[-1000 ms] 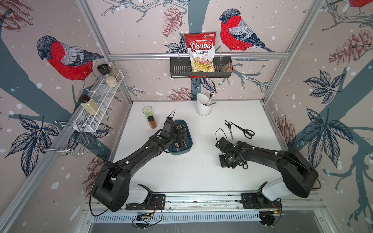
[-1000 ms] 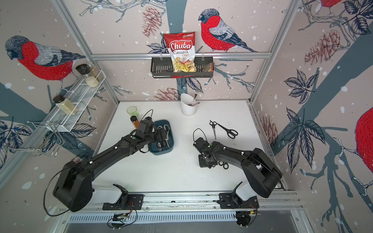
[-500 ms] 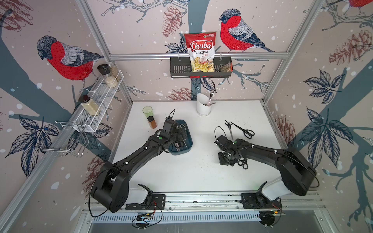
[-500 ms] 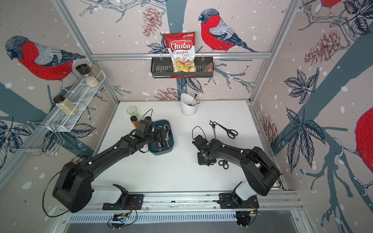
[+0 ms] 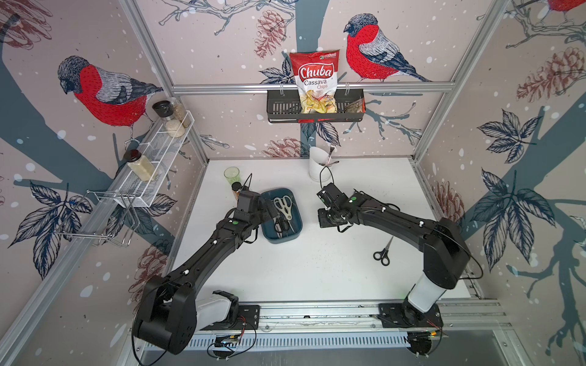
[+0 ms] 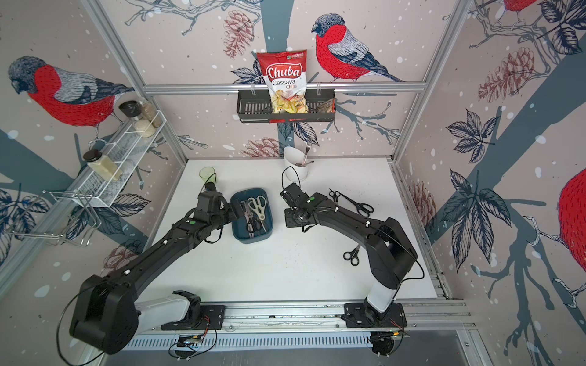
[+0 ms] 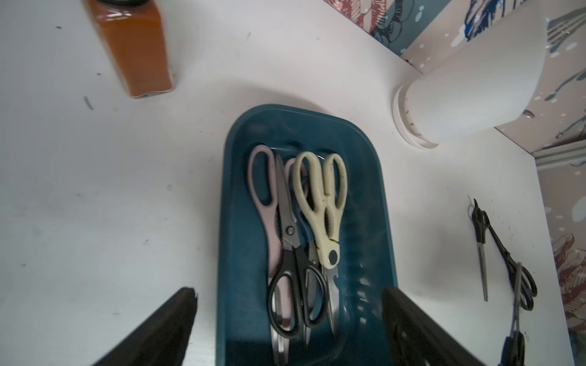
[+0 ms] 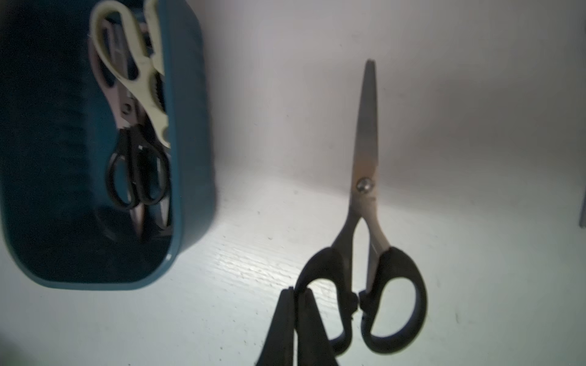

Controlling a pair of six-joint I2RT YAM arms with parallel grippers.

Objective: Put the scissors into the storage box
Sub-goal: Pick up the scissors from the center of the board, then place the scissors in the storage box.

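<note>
The dark teal storage box [image 5: 270,237] [image 7: 234,202] [image 8: 190,95] sits left of the table's middle. Cream-handled scissors [image 5: 284,205] [image 7: 323,202], a pink-handled pair [image 7: 263,196] and a black-handled pair [image 7: 296,279] lie inside it. My left gripper [image 5: 269,209] [image 7: 290,317] hangs open over the box's near end. My right gripper [image 5: 329,220] [image 8: 295,293] is shut on a handle loop of black-handled scissors [image 8: 364,177], just right of the box. A small black pair [image 5: 382,252] [image 6: 352,253] lies near the right arm. More black scissors [image 6: 352,202] [image 7: 507,263] lie at the back right.
A white cutlery cup [image 5: 317,169] [image 7: 469,92] with a fork stands behind the box. A green cup [image 5: 231,173] and a brown spice jar [image 5: 236,190] [image 7: 133,54] stand at the box's back left. A black wall basket [image 5: 282,109] and a wire shelf [image 5: 152,158] hang on the walls.
My right gripper has carried its black-handled scissors away from the small pair, leftward and toward the back, close to the box. The left gripper has stayed open over the box.
</note>
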